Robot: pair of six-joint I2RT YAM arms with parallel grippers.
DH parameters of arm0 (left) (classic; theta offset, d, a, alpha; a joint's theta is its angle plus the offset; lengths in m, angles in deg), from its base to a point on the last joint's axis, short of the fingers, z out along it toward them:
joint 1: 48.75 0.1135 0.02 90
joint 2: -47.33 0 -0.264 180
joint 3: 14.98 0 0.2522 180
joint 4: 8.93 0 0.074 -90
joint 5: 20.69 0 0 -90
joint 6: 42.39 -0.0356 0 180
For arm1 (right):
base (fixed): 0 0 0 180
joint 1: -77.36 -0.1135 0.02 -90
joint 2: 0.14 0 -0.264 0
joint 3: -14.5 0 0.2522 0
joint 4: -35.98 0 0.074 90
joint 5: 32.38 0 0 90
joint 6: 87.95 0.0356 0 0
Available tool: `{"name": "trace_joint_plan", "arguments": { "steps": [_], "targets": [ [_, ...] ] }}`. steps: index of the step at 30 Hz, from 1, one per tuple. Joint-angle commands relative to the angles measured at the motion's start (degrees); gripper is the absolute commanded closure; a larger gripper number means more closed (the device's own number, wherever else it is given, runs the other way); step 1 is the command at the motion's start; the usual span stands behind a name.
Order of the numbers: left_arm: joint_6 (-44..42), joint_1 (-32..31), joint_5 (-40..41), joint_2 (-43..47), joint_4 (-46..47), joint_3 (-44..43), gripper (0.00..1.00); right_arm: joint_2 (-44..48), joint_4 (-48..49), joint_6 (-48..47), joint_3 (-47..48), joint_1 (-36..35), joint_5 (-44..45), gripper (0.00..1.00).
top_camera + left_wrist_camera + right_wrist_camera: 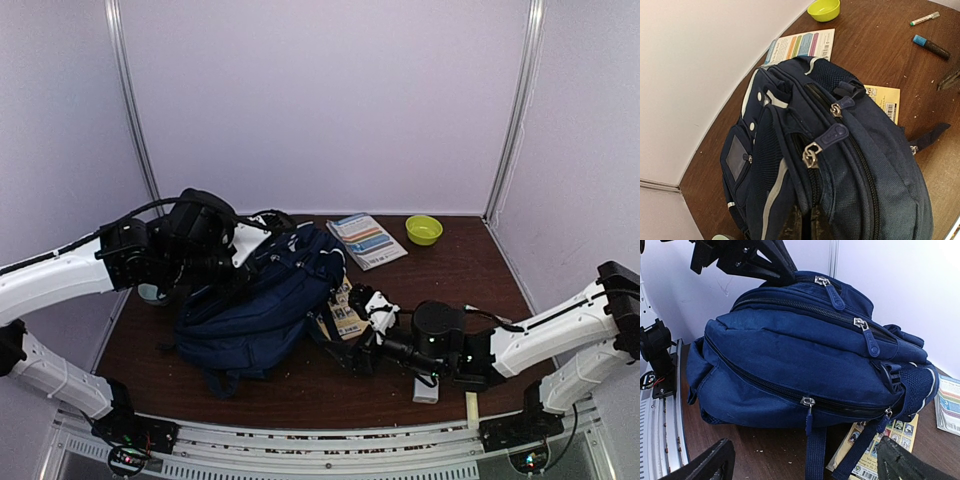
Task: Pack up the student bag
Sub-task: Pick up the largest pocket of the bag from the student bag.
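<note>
The left gripper (pixel 802 223) is pressed together on a fold of fabric at the top of the student bag (pixel 255 300). The right gripper (pixel 805 460) stands spread wide and empty just beside the bag's lower side, facing a zip. Packing looks barely begun: the zips in view appear closed, and the yellow booklet (pixel 347 310) touching the bag's edge, the striped leaflet (pixel 366 240) and the green bowl (pixel 424 229) beyond it all lie outside.

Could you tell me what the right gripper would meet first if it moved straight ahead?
Probably the side of the large navy-blue fabric backpack, directly ahead of the open right gripper; how far is unclear.
</note>
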Motion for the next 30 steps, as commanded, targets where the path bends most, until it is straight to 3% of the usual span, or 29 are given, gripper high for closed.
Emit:
{"name": "trace_joint_plan", "arguments": {
  "steps": [1, 9, 13, 21, 30],
  "targets": [
    [1.1, 0.6, 0.1, 2.5, 7.9, -1.8, 1.0, -3.8, 2.9, 0.7, 3.3, -0.7, -1.4, 0.03],
    [1.2, 0.6, -0.9, 2.6, 7.9, -1.8, 1.0, -11.5, 8.9, 1.6, 6.4, -0.8, 6.3, 0.21],
    [1.2, 0.6, -1.5, 2.5, 7.9, -1.8, 1.0, -14.6, 8.3, 0.4, 7.2, -0.8, 6.2, 0.3],
    [1.2, 0.6, -1.1, 2.7, 7.9, -1.7, 1.0, -18.3, 11.9, 1.6, 6.8, -0.6, 6.4, 0.34],
    [1.6, 0.6, -1.7, 3.8, 8.1, -1.3, 1.0, -20.8, 12.7, 0.4, 8.0, -0.3, 5.8, 0.49]
  ]
}}
